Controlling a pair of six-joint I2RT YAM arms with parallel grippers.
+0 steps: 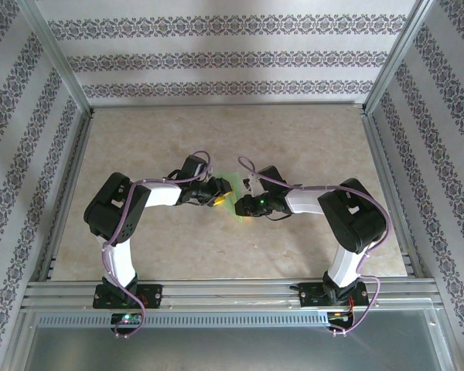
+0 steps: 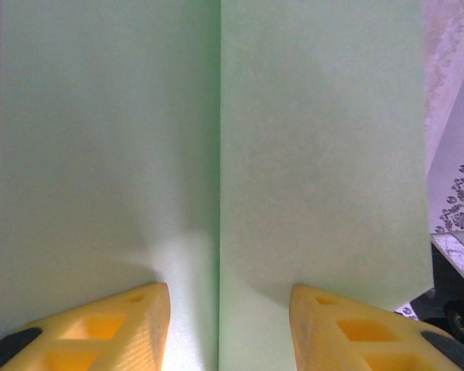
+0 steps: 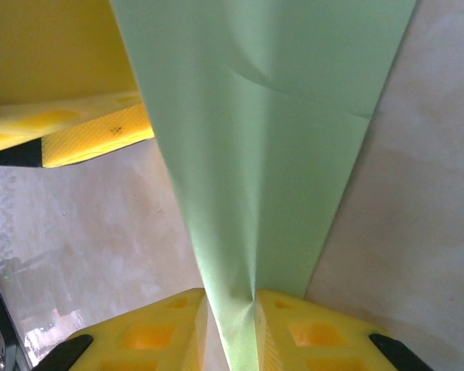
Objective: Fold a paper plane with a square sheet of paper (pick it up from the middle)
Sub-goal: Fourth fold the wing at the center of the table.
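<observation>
Two pincers: your left gripper (image 2: 230,305) stands wide, astride the centre crease (image 2: 219,154); your right gripper (image 3: 230,305) is narrow, part open around the paper's tapered end.
Sheet: the square sheet of paper (image 2: 317,154) lies folded between them, on the table (image 3: 425,232) middle.
Handling: thin, limp, easily creased; pinch gently along the centre crease.

**Crowded middle, open far side**

The light green paper sheet (image 3: 278,154) lies in the gap between my left tool (image 1: 216,200) and right tool (image 1: 243,208), which nearly touch. The beige bench (image 1: 294,139) lies open beyond them, up to the patterned walls (image 1: 216,58).
</observation>
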